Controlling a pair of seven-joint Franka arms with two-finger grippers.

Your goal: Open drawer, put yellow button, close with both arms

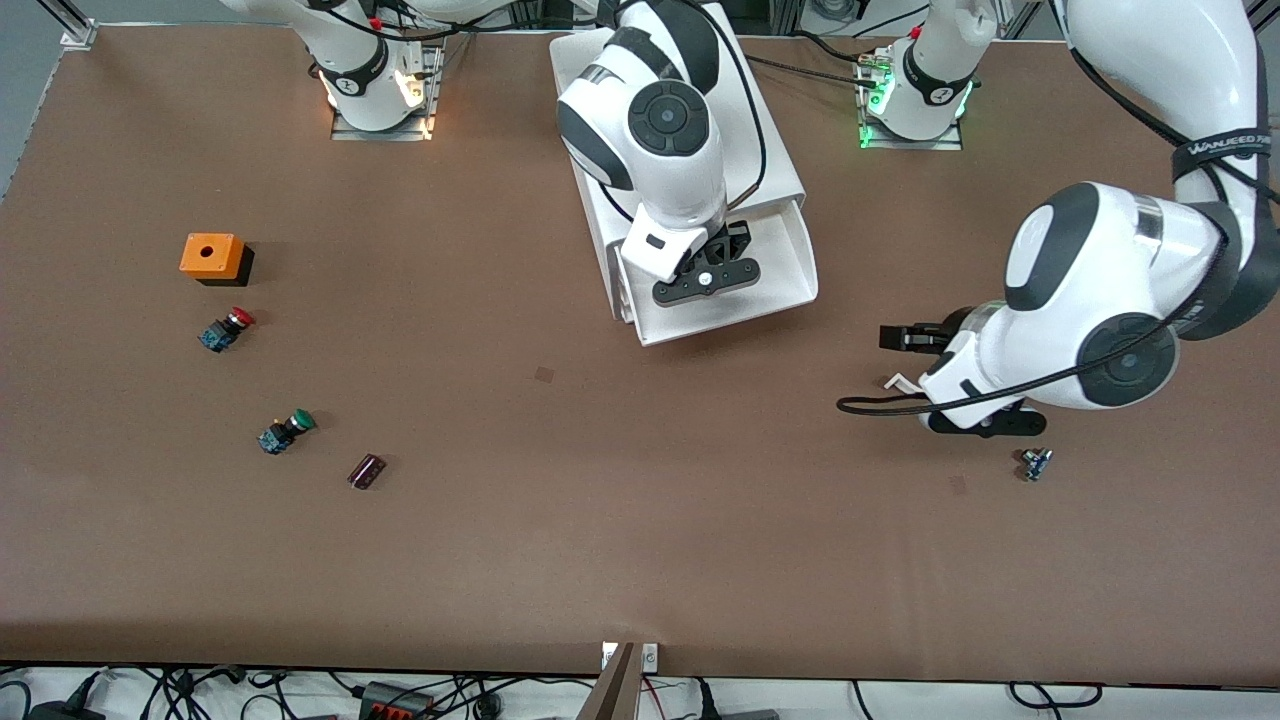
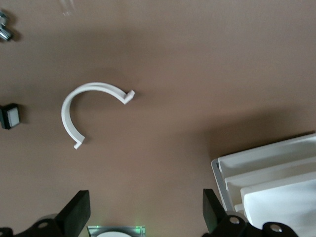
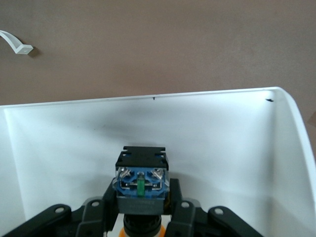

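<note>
Ideally, the yellow button [image 3: 141, 190], clenched in the right tool [image 1: 706, 281], is lowered into the drawer [image 1: 790, 270] before release; the left tool [image 2: 143, 217], spread wide, waits above the bench [image 1: 600, 500].

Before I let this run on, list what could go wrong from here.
1. The right tool holds the yellow button above the open drawer; released from there it might bounce or roll.
2. The left tool waits open over bare table, with a white curved clip lying loose below that could get snagged.
</note>
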